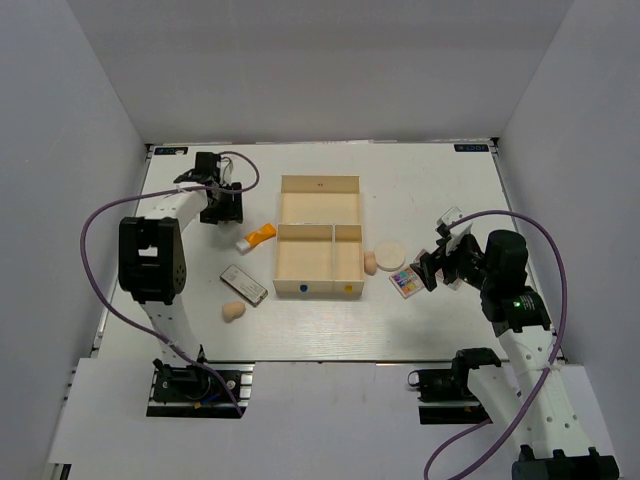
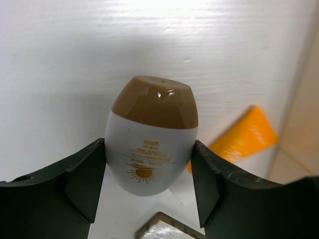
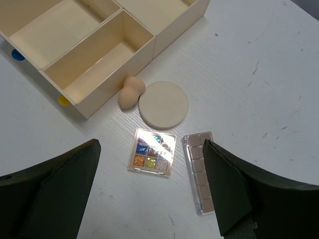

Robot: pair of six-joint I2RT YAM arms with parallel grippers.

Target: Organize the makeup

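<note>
The left fingers point(image 2: 82, 184) are clamped on a white teardrop bottle point(image 2: 149, 144) with a brown cap. The left wrist view shows this plainly, while from overhead the bottle is hard to make out. Whether the bottle touches the surface point(image 1: 430, 190) cannot be told. Behind it lies the orange tube point(image 2: 246, 137), near the wooden box point(image 1: 320, 287).

The right fingers point(image 3: 65, 189) are spread wide and hold nothing. They hang over a multicoloured palette point(image 3: 152, 152) and a long brown palette point(image 3: 199, 172) just beside it. The arm mostly hides that long palette from overhead. A round puff point(image 3: 163, 104) touches a beige sponge point(image 3: 131, 92) by the box wall.

Only the overhead view shows a second sponge point(image 1: 233, 312) and the whole of another flat palette point(image 1: 244, 285), both left of the box.
</note>
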